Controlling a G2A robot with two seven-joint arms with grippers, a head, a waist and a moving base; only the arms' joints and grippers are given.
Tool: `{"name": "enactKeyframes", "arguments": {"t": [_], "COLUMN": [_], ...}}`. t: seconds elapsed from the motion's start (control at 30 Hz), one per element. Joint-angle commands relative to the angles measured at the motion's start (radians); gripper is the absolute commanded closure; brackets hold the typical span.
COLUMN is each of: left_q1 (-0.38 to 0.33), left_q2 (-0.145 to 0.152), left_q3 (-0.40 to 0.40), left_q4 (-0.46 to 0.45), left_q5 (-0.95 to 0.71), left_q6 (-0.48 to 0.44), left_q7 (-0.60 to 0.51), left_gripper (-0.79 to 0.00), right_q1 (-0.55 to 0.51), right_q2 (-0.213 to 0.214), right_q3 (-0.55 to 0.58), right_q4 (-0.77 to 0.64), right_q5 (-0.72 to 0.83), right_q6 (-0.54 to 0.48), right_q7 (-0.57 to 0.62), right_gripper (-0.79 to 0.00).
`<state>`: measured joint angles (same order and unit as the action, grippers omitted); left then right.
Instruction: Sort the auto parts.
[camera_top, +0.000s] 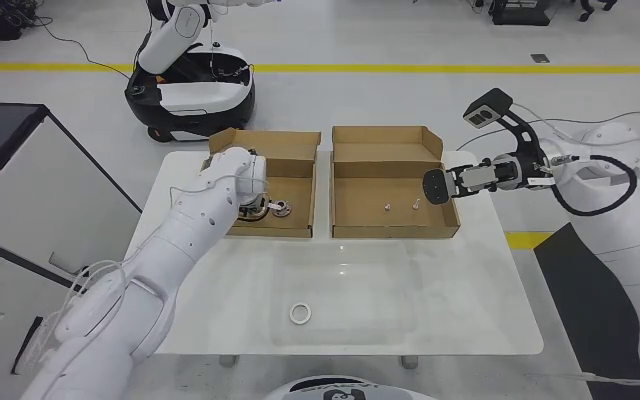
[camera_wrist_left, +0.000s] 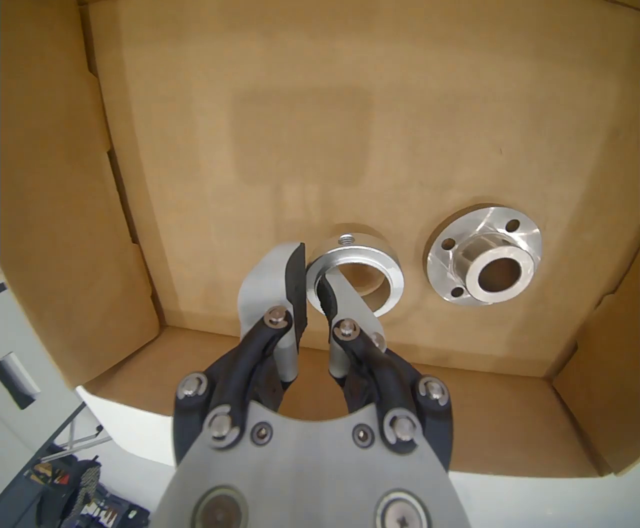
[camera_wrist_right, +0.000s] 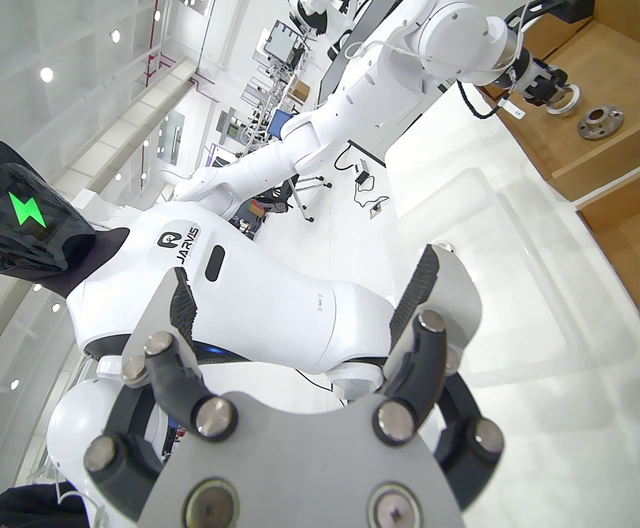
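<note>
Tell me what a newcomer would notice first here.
The left gripper pinches the wall of a metal ring inside the left cardboard box, beside a flanged hub. The right gripper hangs open by the right box, and a white ring lies alone on the table's near side.

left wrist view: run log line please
left hand: shut on ring, in box | flange: beside ring, apart | right hand: open
</note>
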<state>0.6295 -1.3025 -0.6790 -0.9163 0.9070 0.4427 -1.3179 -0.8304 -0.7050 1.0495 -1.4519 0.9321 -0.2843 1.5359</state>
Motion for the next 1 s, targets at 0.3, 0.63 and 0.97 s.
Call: {"name": "enactKeyframes", "arguments": {"t": [0.3, 0.63, 0.97], "left_q1": [-0.016, 0.003, 0.211], "left_q2": [-0.027, 0.01, 0.109], "left_q3": [0.01, -0.07, -0.249], "left_q4": [0.066, -0.069, -0.543], "left_q5": [0.02, 0.078, 0.237], "left_q6": [0.012, 0.015, -0.137], "left_q7": [0.014, -0.044, -0.103], "left_gripper": [-0.785, -0.785, -0.785], "right_q1": [0.0, 0.0, 0.0], "right_q2": [0.0, 0.0, 0.0], "right_q3": [0.0, 0.0, 0.0], "right_q4": [0.0, 0.0, 0.0], "right_q5": [0.0, 0.0, 0.0], "right_q6": [0.0, 0.0, 0.0], "right_q7": [0.0, 0.0, 0.0], "right_gripper": [-0.785, -0.785, -0.785]}}
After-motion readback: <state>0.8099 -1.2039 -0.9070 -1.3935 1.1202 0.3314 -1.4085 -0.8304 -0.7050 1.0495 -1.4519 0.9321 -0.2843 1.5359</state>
